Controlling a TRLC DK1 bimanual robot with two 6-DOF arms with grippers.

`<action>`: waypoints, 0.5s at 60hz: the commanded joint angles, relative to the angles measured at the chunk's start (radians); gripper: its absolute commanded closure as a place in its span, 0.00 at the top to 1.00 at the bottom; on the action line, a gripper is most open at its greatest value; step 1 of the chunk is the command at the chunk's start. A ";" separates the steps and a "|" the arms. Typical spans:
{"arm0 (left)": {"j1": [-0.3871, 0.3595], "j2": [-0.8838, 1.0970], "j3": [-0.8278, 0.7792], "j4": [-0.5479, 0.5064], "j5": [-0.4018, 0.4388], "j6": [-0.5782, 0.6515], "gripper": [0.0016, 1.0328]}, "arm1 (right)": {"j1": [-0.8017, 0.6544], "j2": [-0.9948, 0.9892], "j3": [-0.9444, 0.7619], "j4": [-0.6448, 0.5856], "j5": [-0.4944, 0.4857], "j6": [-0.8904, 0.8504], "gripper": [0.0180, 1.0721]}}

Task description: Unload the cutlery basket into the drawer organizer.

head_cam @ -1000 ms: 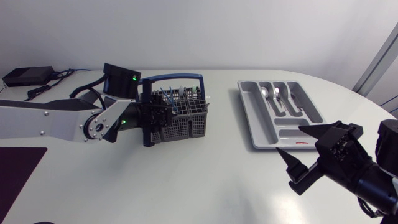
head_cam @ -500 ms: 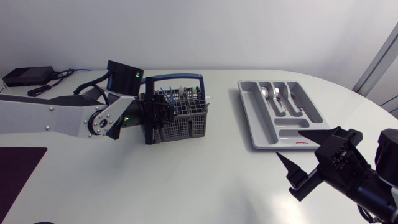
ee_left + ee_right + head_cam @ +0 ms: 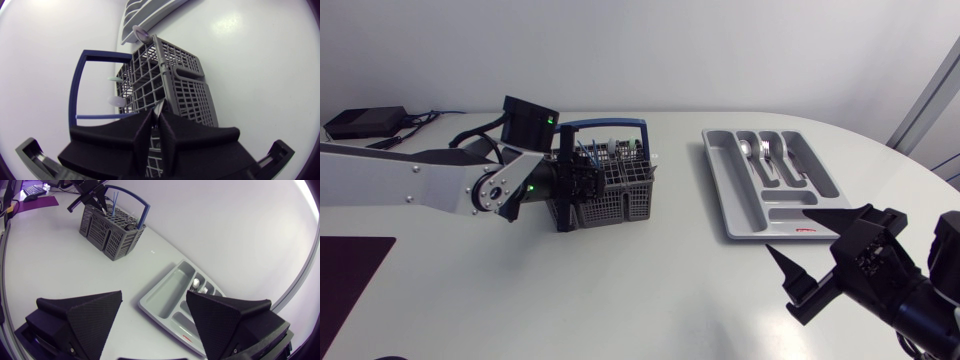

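Observation:
The grey cutlery basket [image 3: 615, 195] with a blue handle [image 3: 605, 127] stands left of the table's middle, several pieces upright in it. My left gripper [image 3: 575, 182] reaches into its left end. In the left wrist view the gripper [image 3: 156, 117] has its fingers pressed together on a thin metal cutlery piece above the basket [image 3: 172, 75]. The grey drawer organizer [image 3: 728, 170] lies at the right, with cutlery [image 3: 767, 152] in its middle slots. My right gripper [image 3: 785, 225] hovers open and empty at the organizer's near end; its own view shows it [image 3: 154, 296] above the organizer [image 3: 167, 292].
A black box with cables [image 3: 365, 122] sits at the back left corner. A dark mat [image 3: 350, 265] lies at the front left. A small red mark is on the organizer's near rim.
My left gripper has edged right into the basket and its fingers have come together on the cutlery piece. The right arm has barely moved, still open.

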 commanded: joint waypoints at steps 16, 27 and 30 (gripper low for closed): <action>-0.010 0.038 0.044 -0.053 0.003 0.020 0.06 | 0.004 -0.007 -0.045 0.006 -0.004 -0.017 0.88; -0.007 0.012 0.063 -0.082 0.003 0.030 0.06 | 0.006 -0.008 -0.048 0.006 -0.004 -0.017 0.88; -0.007 0.000 0.079 -0.117 0.003 0.032 0.06 | 0.006 -0.008 -0.049 0.008 -0.004 -0.017 0.88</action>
